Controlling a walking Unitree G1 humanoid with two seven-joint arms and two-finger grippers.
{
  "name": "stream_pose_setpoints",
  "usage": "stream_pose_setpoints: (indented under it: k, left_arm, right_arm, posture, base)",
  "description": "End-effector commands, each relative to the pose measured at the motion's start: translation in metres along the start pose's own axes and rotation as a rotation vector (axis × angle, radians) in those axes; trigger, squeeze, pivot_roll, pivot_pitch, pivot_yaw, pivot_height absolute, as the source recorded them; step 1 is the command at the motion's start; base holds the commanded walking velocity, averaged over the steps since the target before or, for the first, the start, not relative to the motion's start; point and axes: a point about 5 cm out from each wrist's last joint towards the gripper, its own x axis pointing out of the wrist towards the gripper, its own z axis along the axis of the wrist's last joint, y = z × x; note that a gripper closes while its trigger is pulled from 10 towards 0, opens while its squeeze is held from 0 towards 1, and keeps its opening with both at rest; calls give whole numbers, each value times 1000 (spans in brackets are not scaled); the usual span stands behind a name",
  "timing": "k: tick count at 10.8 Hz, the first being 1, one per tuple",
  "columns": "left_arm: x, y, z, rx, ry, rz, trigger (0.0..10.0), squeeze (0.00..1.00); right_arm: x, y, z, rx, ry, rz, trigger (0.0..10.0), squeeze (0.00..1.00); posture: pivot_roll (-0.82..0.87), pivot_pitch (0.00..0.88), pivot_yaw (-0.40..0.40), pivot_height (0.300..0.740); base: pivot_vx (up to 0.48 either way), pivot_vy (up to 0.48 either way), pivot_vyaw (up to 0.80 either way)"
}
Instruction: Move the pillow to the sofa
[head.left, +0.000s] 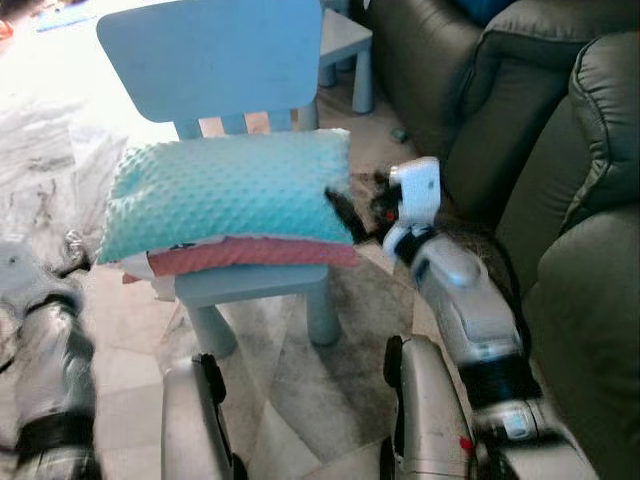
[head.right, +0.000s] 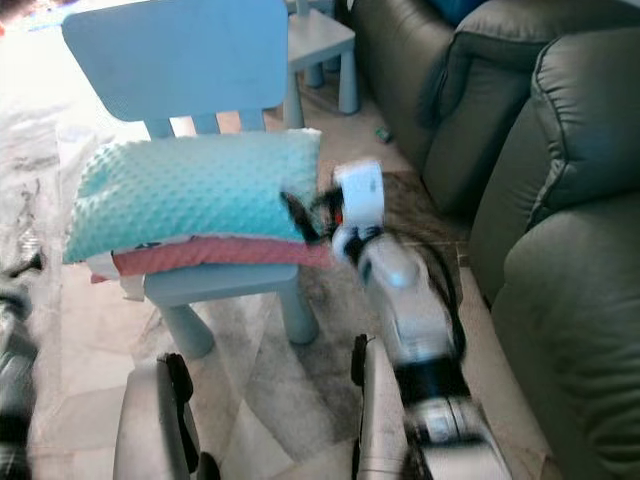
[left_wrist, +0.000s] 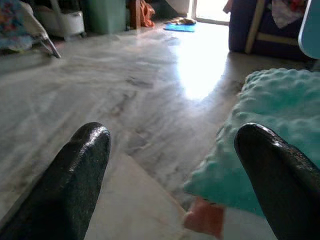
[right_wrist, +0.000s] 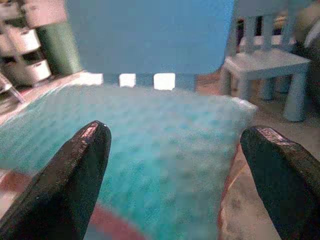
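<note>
Pillow (head.left: 225, 190) first, seen from the right gripper (head.left: 345, 215): its black fingers stand spread wide at the pillow's near end, nothing between them yet; the teal, dimpled cushion lies on a pink pad (head.left: 250, 255) on the blue chair (head.left: 215, 60), with the sofa (head.left: 560, 180) just to the right. It looks soft, light and squashy; a pinch at the corner or edge would likely sag, so both ends seem safer. The left gripper (left_wrist: 172, 175) is also spread wide, low by the other end, over the floor (left_wrist: 125, 85).

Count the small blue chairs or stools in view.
2. One blue chair stands before the robot, holding the teal pillow. A second pale blue seat stands behind it, beside the sofa. Others may be hidden.
</note>
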Motion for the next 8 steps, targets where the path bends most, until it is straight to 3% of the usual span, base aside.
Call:
stream_pose_setpoints:
  k: [1, 2, 4, 5, 8]
  left_arm:
    - [6, 4, 6, -28, -19, 15, 10000, 0]
    - [14, -6, 9, -79, -9, -2, 10000, 0]
    - [25, -17, 14, -44, 2, -27, 10000, 0]
    - [33, -17, 17, -22, 19, -23, 10000, 0]
    - [46, -13, 41, -76, -17, -57, 10000, 0]
  right_arm:
    - [4, -3, 0, 23, -7, -22, 10000, 0]
    - [11, -3, 2, 31, -18, -11, 10000, 0]
    - [24, 2, 0, 52, 3, 27, 10000, 0]
    - [31, 6, -3, 87, 24, 45, 10000, 0]
    - [45, 13, -5, 158, 45, 29, 10000, 0]
  posture:
    - [-143, 227, 43, 432]
    - [-149, 243, 41, 432]
    - [-151, 269, 39, 432]
    - [-145, 283, 40, 432]
    - [-129, 315, 54, 432]
  base:
    - [0, 0, 0]
    - [0, 0, 0]
    - [0, 0, 0]
    - [0, 0, 0]
    - [0, 0, 0]
